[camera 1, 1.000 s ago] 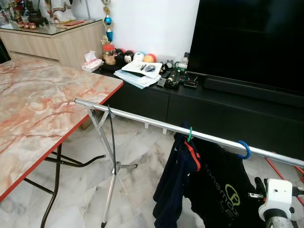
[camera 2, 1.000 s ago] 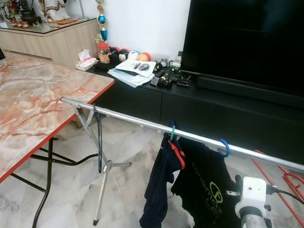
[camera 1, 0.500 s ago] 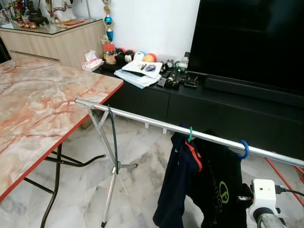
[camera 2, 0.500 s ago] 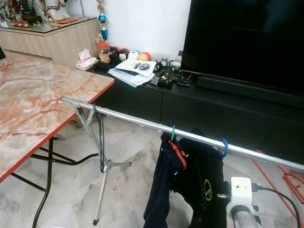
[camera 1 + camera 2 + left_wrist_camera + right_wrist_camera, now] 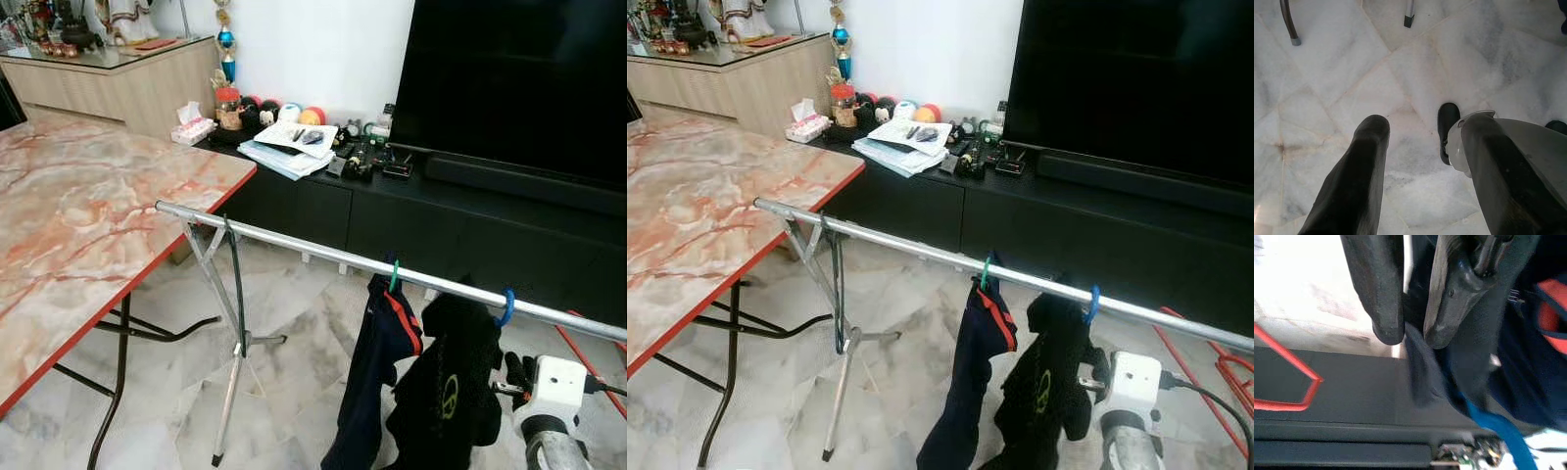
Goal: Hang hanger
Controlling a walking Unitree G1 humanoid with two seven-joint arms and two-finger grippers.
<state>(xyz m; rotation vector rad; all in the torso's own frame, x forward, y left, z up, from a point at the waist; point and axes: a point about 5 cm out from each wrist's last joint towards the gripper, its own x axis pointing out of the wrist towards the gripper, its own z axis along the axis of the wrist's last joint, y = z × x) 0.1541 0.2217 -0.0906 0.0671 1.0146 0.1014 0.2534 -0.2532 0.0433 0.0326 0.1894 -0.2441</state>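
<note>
A large black television [image 5: 519, 83] fills the upper right of the head view, above a long low black cabinet [image 5: 431, 220] cluttered with papers and small objects. On the robot's left stands a folding table [image 5: 88, 211] with a pink marbled top and a red edge. A silver clothes rail [image 5: 323, 255] runs across the room on a slant, from a tripod stand [image 5: 230, 348] beside the table down toward the robot's right. Two garments hang side by side from the rail: a navy shirt [image 5: 377, 377] with orange trim on a green hanger hook [image 5: 394, 275], and just right of it a black shirt [image 5: 446, 387] with a yellow-green logo, bunched up, on a blue hanger [image 5: 506, 305]. The blue hanger's hook sits over the rail, with its long axis dropping into the black shirt. The right arm reaches up from below at the lower right, its white wrist block near the black shirt; the right gripper [image 5: 1413, 335] has its two black fingers pressed nearly together with dark cloth pinched between them. The left gripper [image 5: 1422, 147] hangs low, pointing at the pale marble floor [image 5: 1400, 63], with its fingers spread apart around nothing.
</note>
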